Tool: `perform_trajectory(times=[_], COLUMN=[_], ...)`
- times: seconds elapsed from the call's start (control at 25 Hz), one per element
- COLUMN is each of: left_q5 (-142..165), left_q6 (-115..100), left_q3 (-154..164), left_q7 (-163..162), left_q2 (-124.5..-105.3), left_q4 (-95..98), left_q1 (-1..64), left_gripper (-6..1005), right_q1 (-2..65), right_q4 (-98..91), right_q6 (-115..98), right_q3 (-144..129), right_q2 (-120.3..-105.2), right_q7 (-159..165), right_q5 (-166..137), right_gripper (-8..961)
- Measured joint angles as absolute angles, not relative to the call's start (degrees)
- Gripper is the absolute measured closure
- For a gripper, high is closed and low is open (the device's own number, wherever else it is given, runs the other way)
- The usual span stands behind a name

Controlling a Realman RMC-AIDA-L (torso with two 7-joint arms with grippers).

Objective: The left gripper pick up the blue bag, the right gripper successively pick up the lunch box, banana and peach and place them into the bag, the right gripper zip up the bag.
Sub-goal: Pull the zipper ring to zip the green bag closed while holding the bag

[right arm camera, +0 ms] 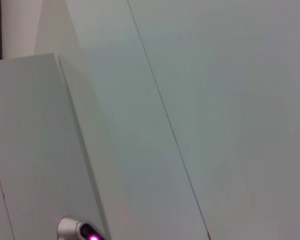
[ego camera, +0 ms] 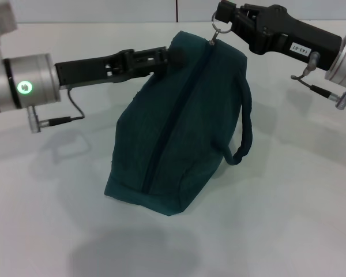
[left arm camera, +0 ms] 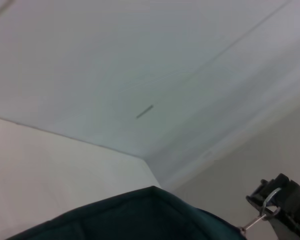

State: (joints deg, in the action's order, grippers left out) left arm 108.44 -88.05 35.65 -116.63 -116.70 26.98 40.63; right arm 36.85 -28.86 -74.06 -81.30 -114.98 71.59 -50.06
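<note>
Your blue bag is mid-frame in the head view, dark teal fabric, tilted: top end lifted toward the far side, bottom corner resting on the white table near you. Zip line runs lengthwise down the top face and looks closed along what shows. Carry strap hangs in a loop off the bag's right side, lower end meeting the bag near the base.

Left gripper comes in from the left, arm approx level, tips open at the bag's upper left edge, not gripping it. Fabric lies smooth right at the tips.

Right gripper reaches in from the upper right, tips at the bag's top far corner. Metal ring of the zipper pull sits right at those tips, pull hanging just above the fabric; the tips look pinched on the ring. Left wrist view backs this up: bag top edge low in the shot, right gripper beyond it w/ the ring against its tip and the thin pull slanting down to the bag.

Right wrist view gives you only pale wall panels and a lit connector at the edge, no bag, no fingers.

Bag's shadow falls on the table toward you.
</note>
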Motion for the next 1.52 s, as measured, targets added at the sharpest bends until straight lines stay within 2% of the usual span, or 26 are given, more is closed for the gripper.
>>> perform_trajectory(times=[0.2, 0.44, 0.68, 0.88, 1.08, 1.4, 1.52], left_q5=[108.9, 108.9, 109.0, 108.7, 108.9, 108.5, 108.4], left_q6=[-88.0, -87.4, -87.4, -87.4, -87.5, -87.4, -87.7], left_q3=[37.6, 38.3, 40.2, 40.5, 41.3, 42.1, 42.1], left_q7=[-118.1, -118.2, -118.0, -117.7, -117.6, -115.9, -115.3], left_q2=[-116.72, -116.72, -117.9, -118.03, -118.04, -118.13, -118.13], left_q4=[27.1, 27.5, 32.5, 32.9, 33.0, 33.0, 33.0], left_q1=[42.4, 42.6, 41.0, 40.8, 41.0, 41.4, 41.7], left_gripper=[107, 156, 206, 398, 633, 802, 823], right_q1=[36.7, 36.0, 35.4, 35.2, 34.7, 33.8, 33.2], right_q4=[-28.4, -28.5, -28.7, -28.5, -28.5, -28.5, -28.3], right_q6=[-74.6, -74.9, -75.2, -75.9, -76.3, -77.4, -77.8], right_q3=[-81.3, -81.3, -81.1, -80.5, -80.4, -79.5, -78.3], right_q2=[-115.03, -115.13, -115.14, -115.17, -115.21, -115.31, -115.31], right_q7=[71.2, 71.1, 71.1, 71.1, 71.2, 71.5, 72.6], right_q5=[-49.8, -49.6, -49.6, -49.6, -49.6, -49.6, -49.5], right_gripper=[916, 915, 914, 913, 912, 910, 909])
